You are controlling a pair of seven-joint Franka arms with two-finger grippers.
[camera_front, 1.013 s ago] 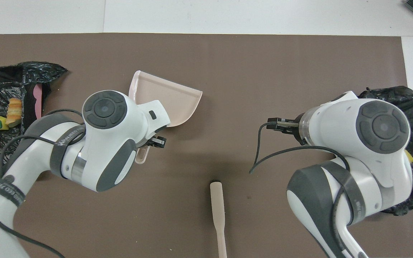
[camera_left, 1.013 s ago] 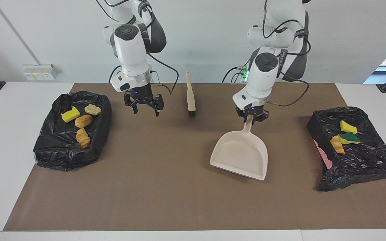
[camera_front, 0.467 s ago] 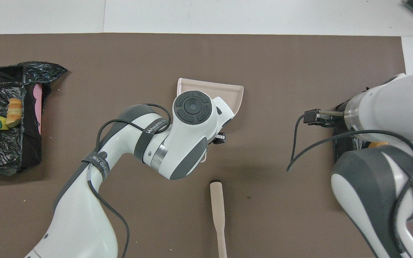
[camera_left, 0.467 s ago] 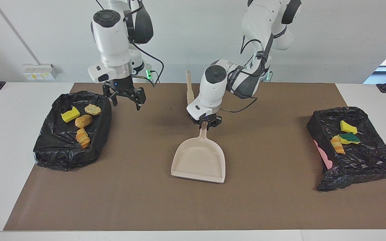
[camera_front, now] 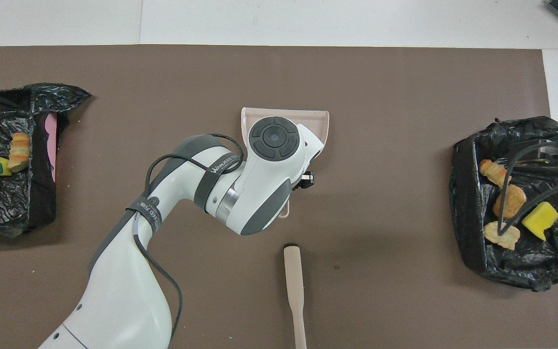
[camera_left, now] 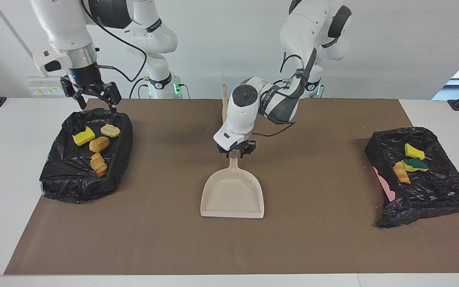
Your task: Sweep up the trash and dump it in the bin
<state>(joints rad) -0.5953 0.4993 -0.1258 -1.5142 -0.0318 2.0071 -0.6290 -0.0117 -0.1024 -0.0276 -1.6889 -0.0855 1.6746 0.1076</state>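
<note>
Right tool [camera_left: 96,104] hangs wide open and empty over the rim of the bin [camera_left: 126,131] at its end, trash [camera_left: 99,144] inside. Mid-worktop, the dustpan [camera_left: 232,197] lies flat and empty. Left tool [camera_left: 235,152] is at its handle; can't tell if it grips. Second bin [camera_left: 377,147] holds more trash [camera_left: 412,164]. Looks like dumping is done. Next move: let go of the handle and lift clear.

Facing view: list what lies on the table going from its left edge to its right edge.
Black-bagged bin holding four scraps → beige plastic dustpan → black-bagged bin holding three scraps.
</note>
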